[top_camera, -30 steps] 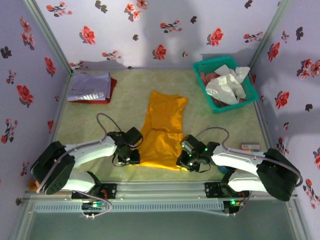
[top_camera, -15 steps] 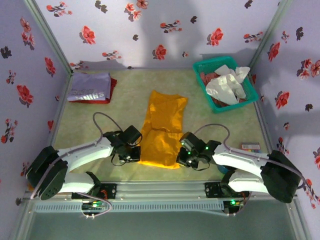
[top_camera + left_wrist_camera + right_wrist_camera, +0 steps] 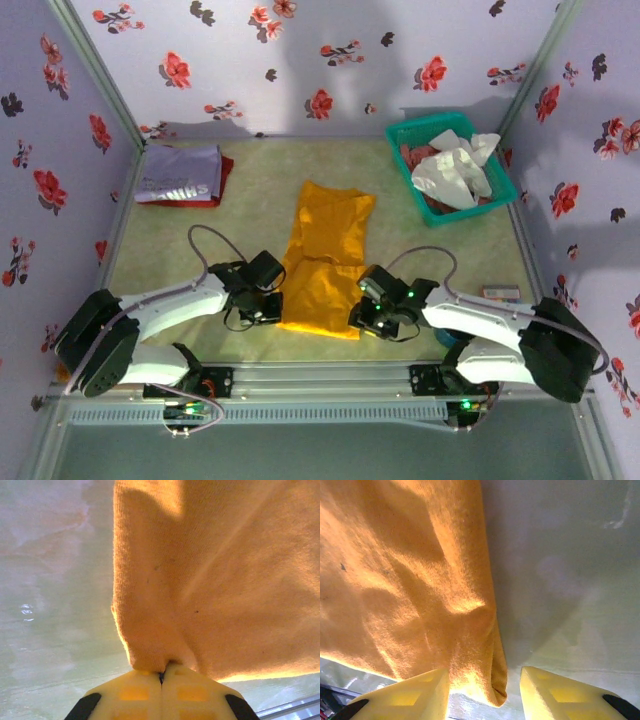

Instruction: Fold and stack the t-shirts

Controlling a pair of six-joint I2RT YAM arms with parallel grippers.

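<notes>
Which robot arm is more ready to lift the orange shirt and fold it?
Left. The left pincer is shut on the near corner of the orange t-shirt, with the cloth pinched between its fingers. The right pincer stands open around the other near corner and is not yet gripping.

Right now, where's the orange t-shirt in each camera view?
Top external: orange t-shirt lies lengthwise mid-table.
Left wrist: upper right, corner pinched by the shut left gripper.
Right wrist: left side, edge inside the open right gripper.
Shared landmark: the pale green table.
</notes>
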